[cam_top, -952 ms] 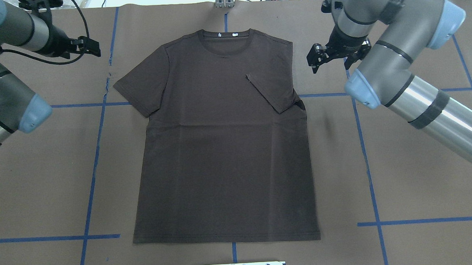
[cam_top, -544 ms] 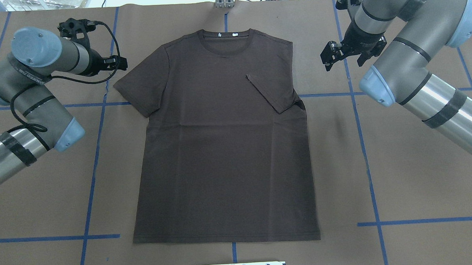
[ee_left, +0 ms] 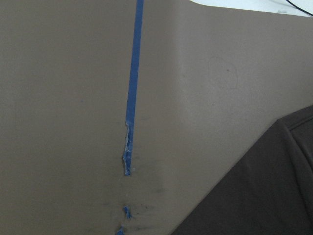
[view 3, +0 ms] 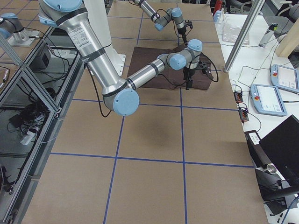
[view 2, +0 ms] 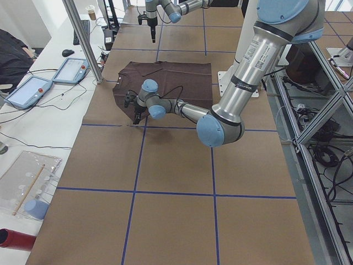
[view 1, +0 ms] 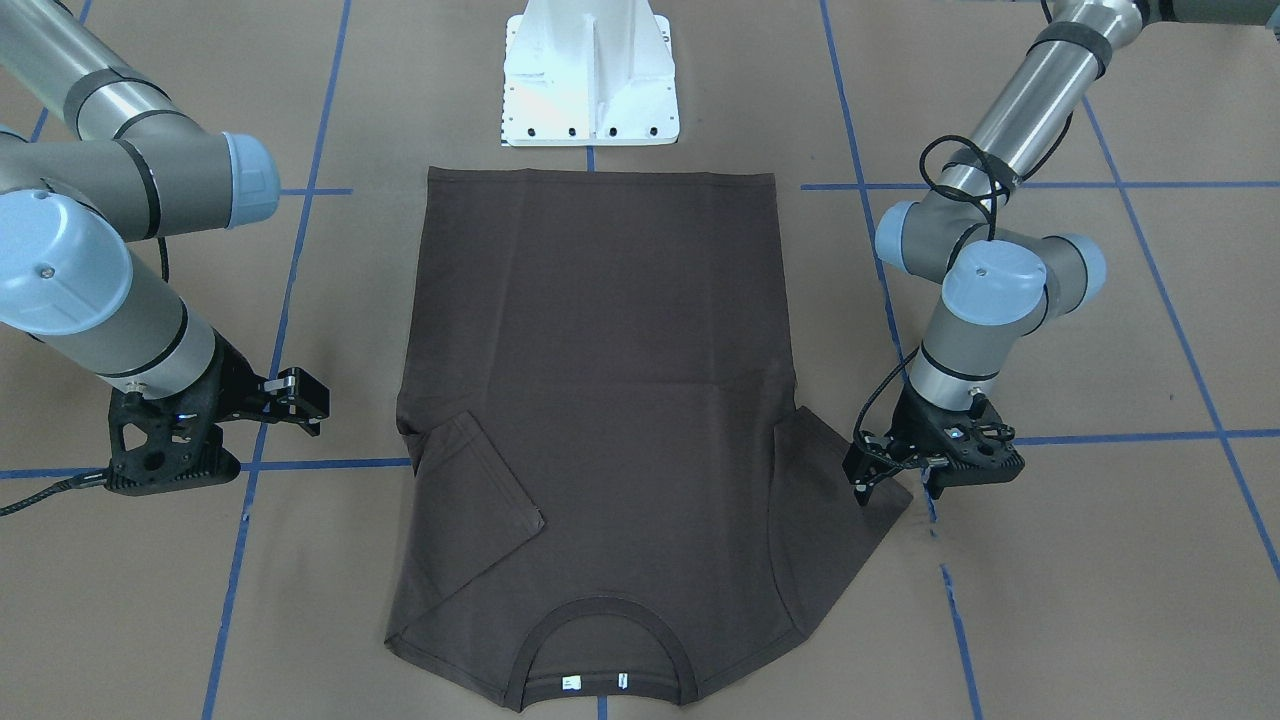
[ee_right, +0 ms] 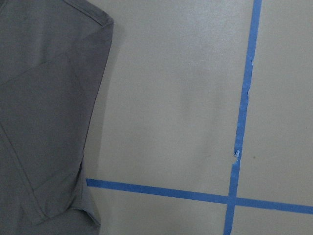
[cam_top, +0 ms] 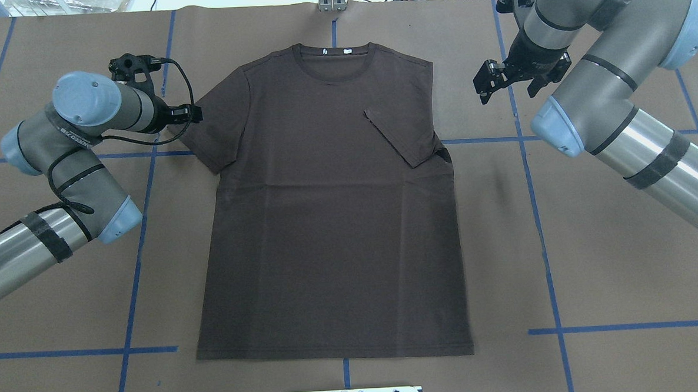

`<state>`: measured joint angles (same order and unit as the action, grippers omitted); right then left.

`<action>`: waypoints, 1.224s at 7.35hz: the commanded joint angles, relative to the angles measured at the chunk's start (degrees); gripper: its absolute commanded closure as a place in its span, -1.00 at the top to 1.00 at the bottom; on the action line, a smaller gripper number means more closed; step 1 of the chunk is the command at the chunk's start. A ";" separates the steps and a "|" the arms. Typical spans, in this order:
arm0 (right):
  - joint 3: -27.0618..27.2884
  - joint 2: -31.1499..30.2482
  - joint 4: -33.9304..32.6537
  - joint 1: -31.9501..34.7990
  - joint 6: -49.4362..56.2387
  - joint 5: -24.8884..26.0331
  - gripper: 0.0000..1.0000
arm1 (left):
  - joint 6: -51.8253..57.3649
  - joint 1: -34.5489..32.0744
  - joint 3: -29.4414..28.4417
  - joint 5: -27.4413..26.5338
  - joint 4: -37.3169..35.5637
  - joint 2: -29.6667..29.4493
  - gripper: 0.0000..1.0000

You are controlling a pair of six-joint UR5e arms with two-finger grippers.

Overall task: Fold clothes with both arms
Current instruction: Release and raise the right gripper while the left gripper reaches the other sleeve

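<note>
At T-shirt [cam_top: 326,220] collar [view 1: 605,603], two white neck tags [view 1: 570,683], print unreadably small

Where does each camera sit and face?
Front-facing: across table, facing base; left arm, right arm, T-shirt.
Overhead: behind base, looking down; both arms.
Exterior left: table end; left arm nearest.
Exterior right: opposite end; right arm nearest.
Left wrist: down onto sleeve edge; no arm.
Right wrist: down onto folded sleeve; no arm.
Shared: all show the T-shirt.

Left claw [cam_top: 196,113] tips melt into the dark T-shirt [cam_top: 327,232] edge overhead, contact unclear. Folded sleeve [cam_top: 402,136] hides part of the chest. 2 side views: that claw's too tiny to read.
</note>
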<state>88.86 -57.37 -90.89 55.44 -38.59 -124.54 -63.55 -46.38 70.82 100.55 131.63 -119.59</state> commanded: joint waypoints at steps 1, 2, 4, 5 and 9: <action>0.00 0.24 0.01 -0.07 -0.69 0.00 1.00 | 0.36 0.15 -0.24 -0.18 -0.06 0.06 0.65; 0.00 0.24 0.01 -0.16 -0.69 0.00 1.00 | 0.53 0.15 -0.33 -0.18 -0.15 0.32 0.59; -0.09 0.24 0.01 -0.16 -0.87 0.09 1.00 | 0.71 0.15 -0.59 -0.18 -0.06 0.32 0.57; -0.09 0.24 0.01 -0.16 -0.87 0.09 1.00 | 0.71 0.15 -0.60 -0.18 -0.06 0.32 0.41; -0.18 0.24 0.01 -0.16 -0.69 0.09 1.00 | 0.71 0.15 -0.51 -0.18 -0.50 -0.03 -1.00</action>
<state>88.69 -57.13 -90.88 55.23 -39.31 -124.45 -62.81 -46.41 70.24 100.37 131.36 -119.47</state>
